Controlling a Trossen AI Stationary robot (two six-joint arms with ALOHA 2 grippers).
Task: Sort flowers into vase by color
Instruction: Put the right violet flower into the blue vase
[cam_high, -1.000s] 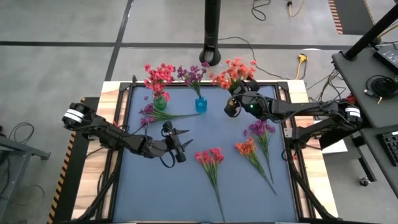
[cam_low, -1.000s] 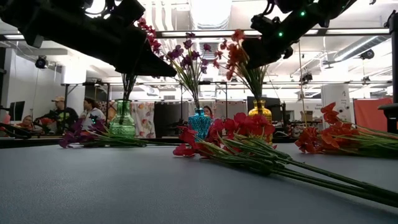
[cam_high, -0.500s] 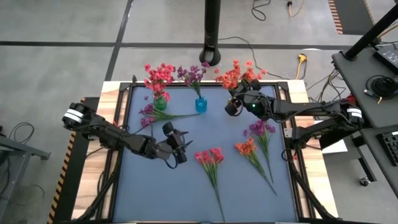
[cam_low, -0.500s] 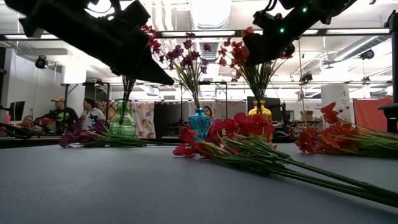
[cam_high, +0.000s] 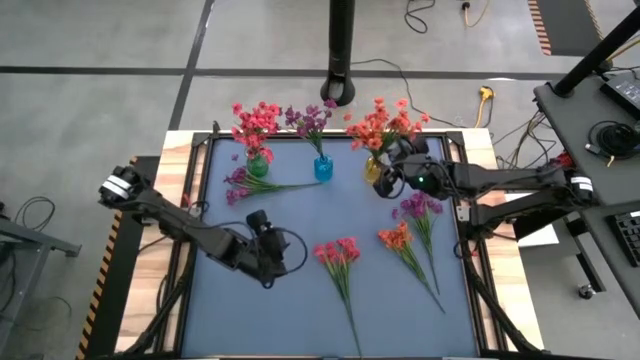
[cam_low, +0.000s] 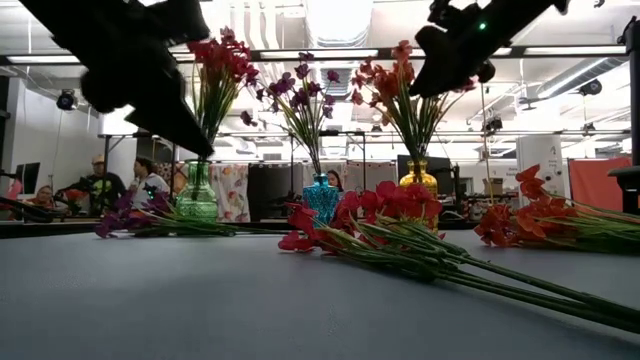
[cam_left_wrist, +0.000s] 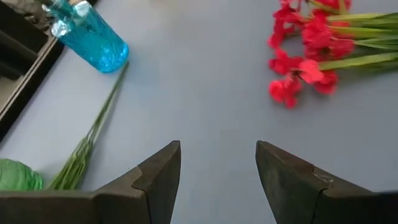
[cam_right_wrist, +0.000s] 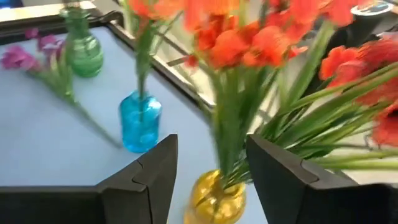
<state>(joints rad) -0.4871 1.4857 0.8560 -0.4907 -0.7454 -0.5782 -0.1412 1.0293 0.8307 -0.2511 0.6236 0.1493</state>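
Right gripper (cam_high: 385, 183) has let go of the orange flowers (cam_high: 383, 120), jaws spread; they stand in the yellow vase (cam_right_wrist: 214, 198). Left gripper (cam_left_wrist: 217, 163) spread, empty.

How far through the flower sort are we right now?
Done: green vase holds pink-red blooms, blue vase purple, yellow vase orange-red. In hand: nothing; the right gripper stands open beside the yellow vase, and the left gripper is open over the mat. Left: purple sprig, purple sprig, pink-red sprig and orange-red sprig.

A robotics lab: concrete floor (cam_high: 120, 40), loose cables (cam_high: 430, 12), people at workbenches (cam_low: 115, 182)
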